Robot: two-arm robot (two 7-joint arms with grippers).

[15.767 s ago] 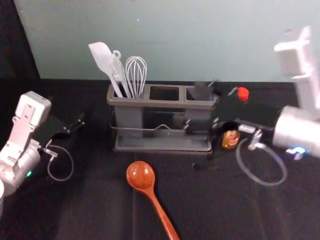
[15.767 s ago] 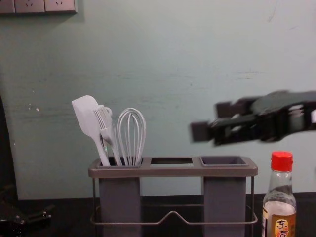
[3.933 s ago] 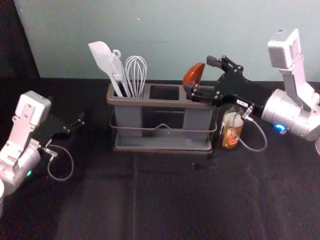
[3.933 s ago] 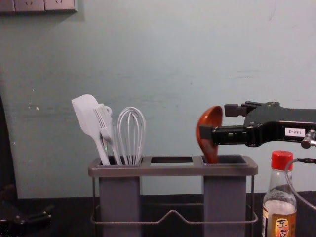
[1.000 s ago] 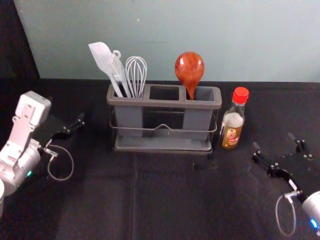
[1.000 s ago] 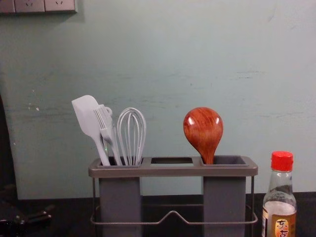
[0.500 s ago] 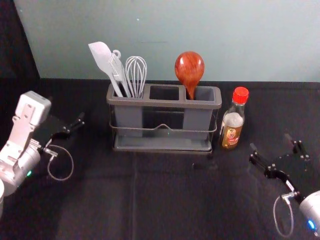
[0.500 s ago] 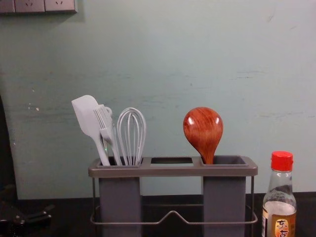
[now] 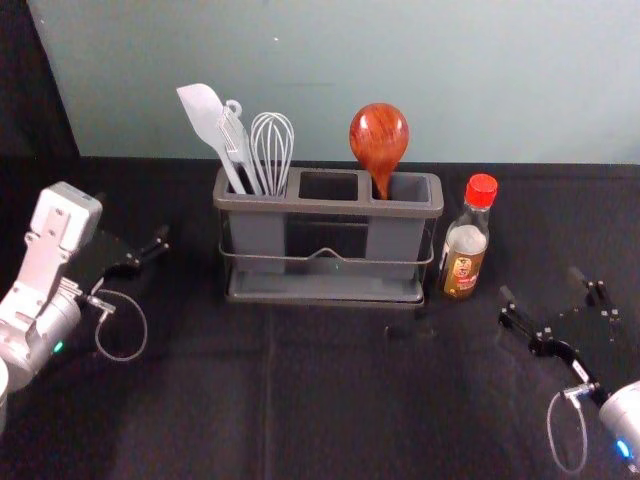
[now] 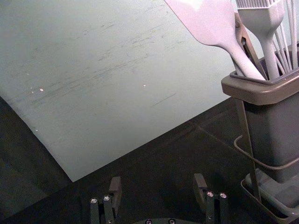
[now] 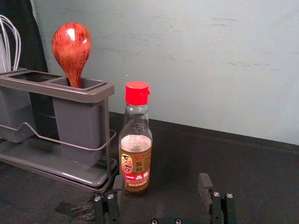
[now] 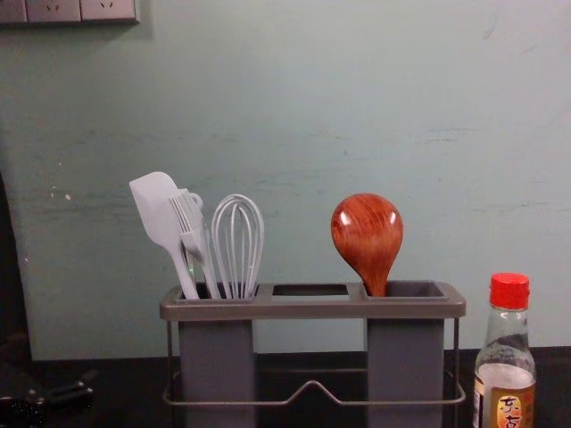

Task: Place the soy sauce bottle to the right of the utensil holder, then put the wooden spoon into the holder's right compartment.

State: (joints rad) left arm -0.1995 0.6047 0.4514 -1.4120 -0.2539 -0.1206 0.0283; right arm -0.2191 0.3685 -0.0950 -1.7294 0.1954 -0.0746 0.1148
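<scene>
The wooden spoon [image 9: 379, 138] stands bowl-up in the right compartment of the grey utensil holder [image 9: 330, 208], its handle end hidden inside. Just right of the holder the soy sauce bottle [image 9: 466, 240] with its red cap is upright on the table. My right gripper [image 9: 540, 285] is at the right, in front of the bottle and apart from it; in the right wrist view the same right gripper [image 11: 160, 186] is open with nothing held. My left gripper [image 9: 163, 243] rests idle left of the holder, and in the left wrist view this left gripper [image 10: 156, 186] is open.
A white spatula [image 9: 207, 122], a brush [image 9: 237, 143] and a whisk [image 9: 271, 150] stand in the holder's left compartment. The black-covered table [image 9: 330, 400] stretches in front of the holder, and a pale wall [image 9: 350, 80] rises behind it.
Since the frames several seconds back, my right gripper has let go of the spoon and drawn back to the right front. The spoon stays in the right compartment. My left arm has not moved.
</scene>
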